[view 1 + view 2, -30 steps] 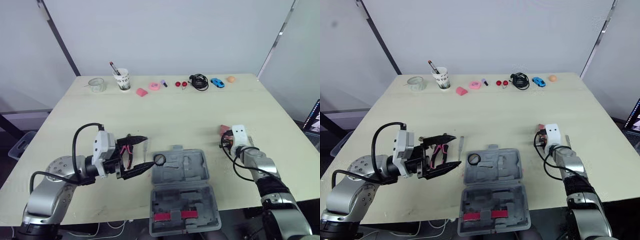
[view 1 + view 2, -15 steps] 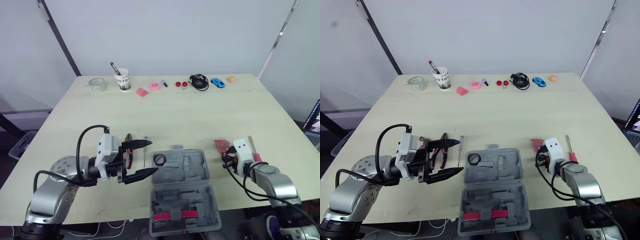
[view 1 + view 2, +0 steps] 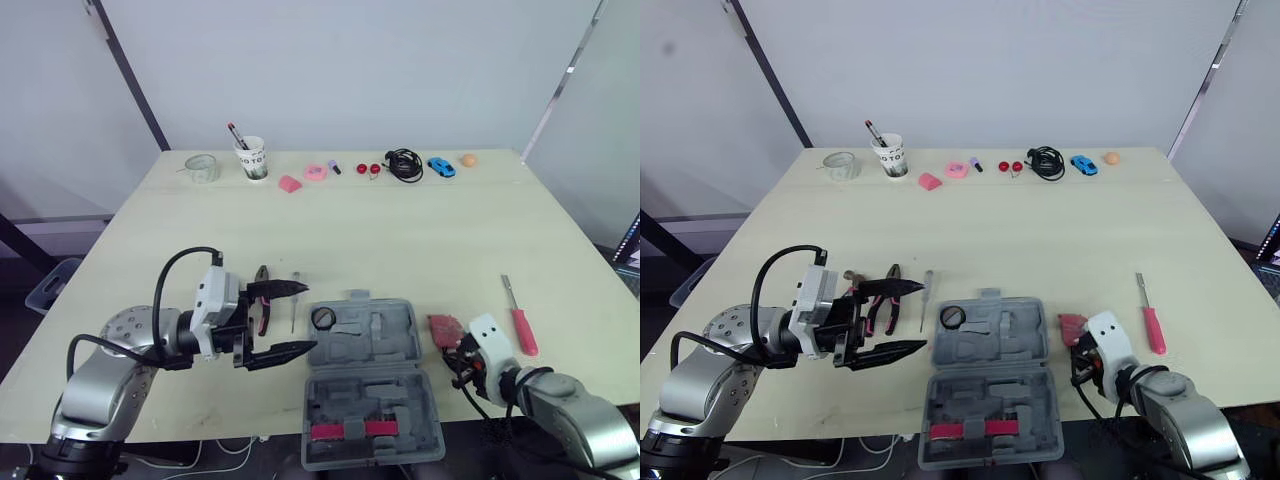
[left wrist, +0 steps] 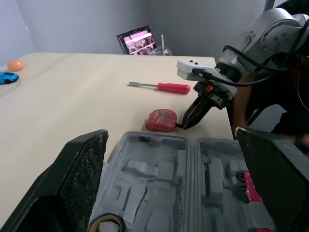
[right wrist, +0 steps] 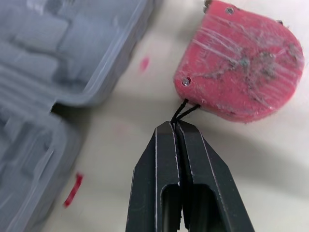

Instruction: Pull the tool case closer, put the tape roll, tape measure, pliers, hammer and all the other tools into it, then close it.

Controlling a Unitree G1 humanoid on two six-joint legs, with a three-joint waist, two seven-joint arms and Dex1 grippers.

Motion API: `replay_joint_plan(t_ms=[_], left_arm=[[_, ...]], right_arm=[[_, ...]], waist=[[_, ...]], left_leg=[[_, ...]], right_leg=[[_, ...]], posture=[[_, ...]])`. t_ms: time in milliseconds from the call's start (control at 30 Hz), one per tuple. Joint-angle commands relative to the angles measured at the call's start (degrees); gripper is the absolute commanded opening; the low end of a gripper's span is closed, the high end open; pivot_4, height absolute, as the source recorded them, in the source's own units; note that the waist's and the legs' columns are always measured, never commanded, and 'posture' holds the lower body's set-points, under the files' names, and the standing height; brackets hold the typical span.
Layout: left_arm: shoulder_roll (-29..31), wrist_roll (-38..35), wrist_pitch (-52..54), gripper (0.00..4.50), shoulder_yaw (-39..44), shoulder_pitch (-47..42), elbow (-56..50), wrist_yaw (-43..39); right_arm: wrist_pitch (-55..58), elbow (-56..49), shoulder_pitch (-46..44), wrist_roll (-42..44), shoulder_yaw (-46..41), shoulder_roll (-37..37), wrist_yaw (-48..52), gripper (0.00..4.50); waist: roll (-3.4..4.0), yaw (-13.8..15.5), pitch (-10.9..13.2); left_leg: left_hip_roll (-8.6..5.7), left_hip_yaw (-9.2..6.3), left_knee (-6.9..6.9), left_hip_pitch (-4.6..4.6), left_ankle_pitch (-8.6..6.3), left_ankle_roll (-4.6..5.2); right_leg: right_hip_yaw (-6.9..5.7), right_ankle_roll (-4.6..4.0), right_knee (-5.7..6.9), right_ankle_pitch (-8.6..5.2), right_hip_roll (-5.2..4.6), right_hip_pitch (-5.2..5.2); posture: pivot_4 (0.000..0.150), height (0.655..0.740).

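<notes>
Right wrist view showed the right gripper [image 5: 175, 126] pinched fully together on the thin black cord [image 5: 186, 110] of the tape measure [image 5: 244, 67]. The pinch was on the cord alone, not the red body. That hold looked chosen because the body was too broad and flat on the table [image 3: 400, 230] to straddle easily, while the cord gave a small handle to tow or lift by. The tape measure lay just beside the right edge of the case [image 3: 375, 340], apart from it, so only a short carry over the rim seemed to be left.

The case sat open near the front edge, between both arms, which put every tool within reach. The tape roll [image 3: 320, 319] already rested in the far left corner of its moulded tray.

The left gripper [image 3: 924, 316] hung with its fingers spread wide and nothing between them, just left of the case and over the pliers [image 3: 261, 318], with a thin screwdriver [image 3: 294, 300] alongside. That stance read as readiness to take the pliers next. A red screwdriver [image 3: 520, 325] lay well to the right, untouched.

A cord grip would likely let the tape measure swing or tilt, so a slow move seemed wise.
</notes>
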Motion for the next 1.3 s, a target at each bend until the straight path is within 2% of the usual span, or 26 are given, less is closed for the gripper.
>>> replay_joint_plan(t_ms=[33, 433, 500, 533, 567, 600, 633, 733, 800, 1067, 1300], left_arm=[[0.9, -0.5, -0.5, 4.50, 0.2, -0.7, -0.3, -1.2], [1.2, 0.0, -1.2, 4.50, -0.7, -1.8, 1.1, -4.5], [1.6, 0.3, -1.8, 4.50, -0.9, -2.1, 1.7, -5.7], [1.8, 0.3, -2.3, 4.50, -1.1, -2.5, 2.2, -6.4], [1.9, 0.3, -2.6, 4.50, -1.2, -2.8, 2.6, -6.9], [2.2, 0.1, -2.9, 4.50, -1.4, -3.4, 3.0, -7.9], [2.4, 0.1, -3.1, 4.50, -1.6, -3.9, 3.4, -8.6], [3.1, -0.1, -3.5, 4.50, -2.3, -5.5, 4.0, -11.0], [3.1, 0.0, -3.8, 4.50, -2.8, -6.3, 4.3, -11.9], [3.4, -0.1, -3.5, 4.50, -3.8, -7.9, 4.0, -13.1], [3.3, -0.1, -3.7, 4.50, -3.6, -7.5, 3.2, -12.5]], right_arm=[[1.1, -4.2, 1.2, 1.2, -0.4, -0.8, -0.5, 0.03], [0.6, -5.6, 2.9, 2.0, 0.4, -2.6, -0.7, 0.03], [0.0, -6.0, 3.5, 2.2, 0.1, -3.9, 0.2, 0.54], [-0.6, -6.2, 3.9, 2.5, -0.1, -4.9, 1.0, 1.07], [-0.9, -6.5, 4.2, 2.8, -0.2, -5.6, 1.6, 1.39], [-1.9, -6.9, 4.5, 3.3, -1.0, -7.3, 3.1, 2.11], [-2.6, -7.1, 4.7, 3.6, -1.6, -8.4, 4.1, 2.43], [-8.1, -6.6, 5.2, 4.0, -2.7, -13.3, 9.2, 4.00], [-13.0, -4.4, 4.6, 3.6, -2.9, -15.2, 12.0, 4.34], [-39.5, 12.3, -4.4, -0.3, -0.9, -18.6, 25.8, 4.34], [-55.2, 30.9, -15.4, -4.1, 5.0, -17.6, 38.1, 4.34]], waist=[[0.00, 0.0, 0.0], [0.00, 0.0, 0.0], [-0.01, 0.1, 0.0], [-0.01, 0.0, 0.0], [-0.01, 0.0, 0.0], [-0.01, 0.0, 0.0], [0.01, 0.1, 0.0], [-0.02, 0.1, 0.0], [-0.04, 0.0, 0.0], [-0.02, -0.1, 0.0], [0.03, 0.1, 0.1]], left_leg=[[0.00, 0.00, 0.00, 0.00, 0.00, 0.00], [0.00, -0.03, 0.00, 0.00, 0.00, 0.00], [-0.01, -0.02, 0.00, -0.01, 0.00, 0.00], [-0.01, -0.02, 0.00, -0.01, 0.00, 0.00], [-0.01, -0.03, 0.00, -0.01, 0.00, 0.00], [-0.01, -0.02, 0.00, -0.01, 0.00, 0.00], [-0.01, -0.02, 0.00, -0.01, 0.00, 0.00], [-0.05, -0.01, 0.05, -0.05, 0.00, 0.00], [-0.07, -0.01, 0.13, -0.12, 0.00, 0.01], [0.00, -0.28, 0.47, -0.44, 0.01, 0.02], [-0.01, -0.43, 0.78, -0.79, 0.02, 0.04]], right_leg=[[0.00, 0.00, 0.00, 0.00, 0.00, 0.00], [0.00, 0.00, 0.00, -0.01, 0.00, 0.00], [-0.01, 0.00, 0.00, -0.01, 0.00, 0.00], [-0.01, 0.00, -0.01, -0.01, 0.00, 0.00], [-0.01, 0.00, -0.02, -0.01, 0.01, 0.00], [-0.02, 0.00, -0.02, -0.01, 0.01, 0.00], [-0.01, 0.00, -0.02, -0.01, 0.01, 0.00], [0.09, 0.02, -0.02, -0.01, 0.07, 0.01], [0.29, 0.10, -0.03, -0.06, 0.24, 0.04], [2.64, 0.23, -0.11, -0.15, 2.00, 0.14], [3.75, 0.22, -0.10, -0.14, 2.69, 0.13]], posture=[[0.150, 0.7400], [0.150, 0.7400], [0.150, 0.7400], [0.150, 0.7400], [0.150, 0.7400], [0.150, 0.7400], [0.150, 0.7400], [0.150, 0.7400], [0.150, 0.7400], [0.150, 0.7400], [0.150, 0.7400]])
